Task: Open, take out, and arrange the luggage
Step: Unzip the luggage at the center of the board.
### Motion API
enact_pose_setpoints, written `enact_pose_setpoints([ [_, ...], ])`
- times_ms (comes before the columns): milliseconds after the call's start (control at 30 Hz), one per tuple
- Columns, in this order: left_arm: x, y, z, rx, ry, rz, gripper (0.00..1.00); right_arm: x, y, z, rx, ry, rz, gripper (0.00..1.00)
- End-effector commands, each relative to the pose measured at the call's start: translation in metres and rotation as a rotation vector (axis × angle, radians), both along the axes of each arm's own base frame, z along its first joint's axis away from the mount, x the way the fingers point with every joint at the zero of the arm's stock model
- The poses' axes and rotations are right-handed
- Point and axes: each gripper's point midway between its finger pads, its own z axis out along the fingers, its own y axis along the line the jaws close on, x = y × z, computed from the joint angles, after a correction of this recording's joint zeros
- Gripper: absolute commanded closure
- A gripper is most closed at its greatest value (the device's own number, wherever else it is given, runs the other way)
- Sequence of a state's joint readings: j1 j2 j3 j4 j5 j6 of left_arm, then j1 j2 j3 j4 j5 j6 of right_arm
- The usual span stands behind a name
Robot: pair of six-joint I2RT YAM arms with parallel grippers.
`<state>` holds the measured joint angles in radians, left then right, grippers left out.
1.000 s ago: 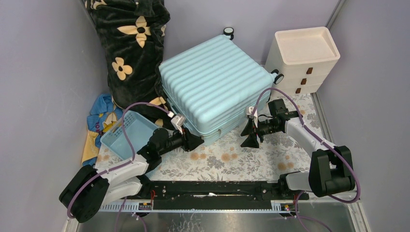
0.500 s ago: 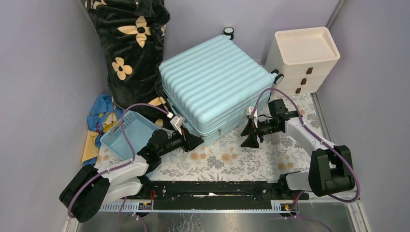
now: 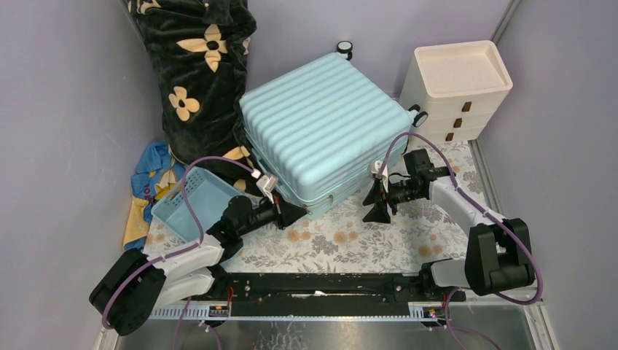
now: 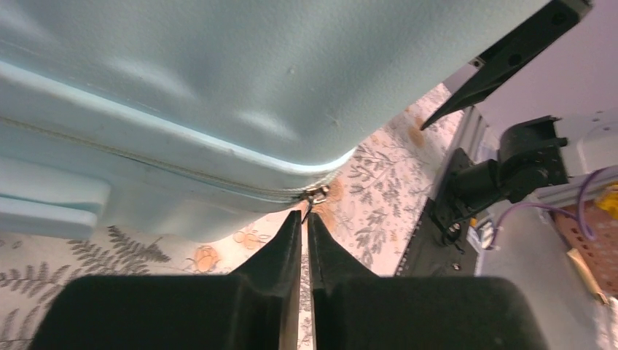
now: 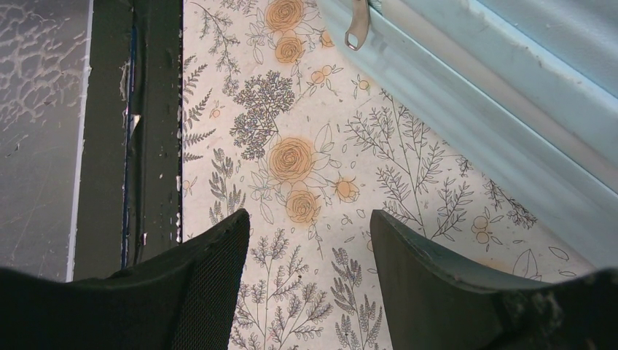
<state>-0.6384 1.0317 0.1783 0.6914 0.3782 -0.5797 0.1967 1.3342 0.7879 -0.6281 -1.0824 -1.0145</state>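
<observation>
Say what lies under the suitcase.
Under the suitcase, a floral mat shows at the near edge; anything else beneath is hidden by the shell.

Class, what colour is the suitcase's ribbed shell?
Pale aqua-blue; the luggage shows best in the top external view.

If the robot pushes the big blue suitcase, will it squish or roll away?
Probably no squishing: the luggage has a ribbed hard shell, so it likely stays stiff. It lies flat on its side, with its wheels sticking out at the far end, so it would probably slide rather than roll.
</observation>
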Motion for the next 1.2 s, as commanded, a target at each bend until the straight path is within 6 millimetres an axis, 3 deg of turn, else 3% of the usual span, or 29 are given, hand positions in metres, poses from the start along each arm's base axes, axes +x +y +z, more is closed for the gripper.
enact_pose_setpoints([
  [0,0.005,-0.002,0.015,-0.04,-0.058,-0.002,0.95,0.004,0.005,0.011,0.022,-0.03,0.027,0.31],
  [33,0.005,-0.002,0.016,-0.041,-0.061,-0.002,1.0,0.004,0.005,0.011,0.021,-0.03,0.028,0.31],
  [300,0.002,0.003,0.016,-0.031,-0.068,0.012,1.0,0.003,0.006,0.01,0.016,-0.028,0.033,0.31],
  [367,0.002,0.005,0.015,-0.031,-0.058,0.024,0.88,0.003,0.006,0.01,0.015,-0.027,0.035,0.31],
  [433,0.002,0.005,0.016,-0.037,-0.059,0.027,0.84,0.003,0.006,0.009,0.014,-0.027,0.037,0.31],
  [933,0.01,0.006,0.013,-0.058,-0.025,0.076,0.71,0.002,0.006,0.008,0.007,-0.02,0.039,0.31],
  [1167,0.009,0.009,0.02,-0.09,-0.039,0.101,0.7,0.002,0.006,0.006,0.003,-0.018,0.042,0.31],
])
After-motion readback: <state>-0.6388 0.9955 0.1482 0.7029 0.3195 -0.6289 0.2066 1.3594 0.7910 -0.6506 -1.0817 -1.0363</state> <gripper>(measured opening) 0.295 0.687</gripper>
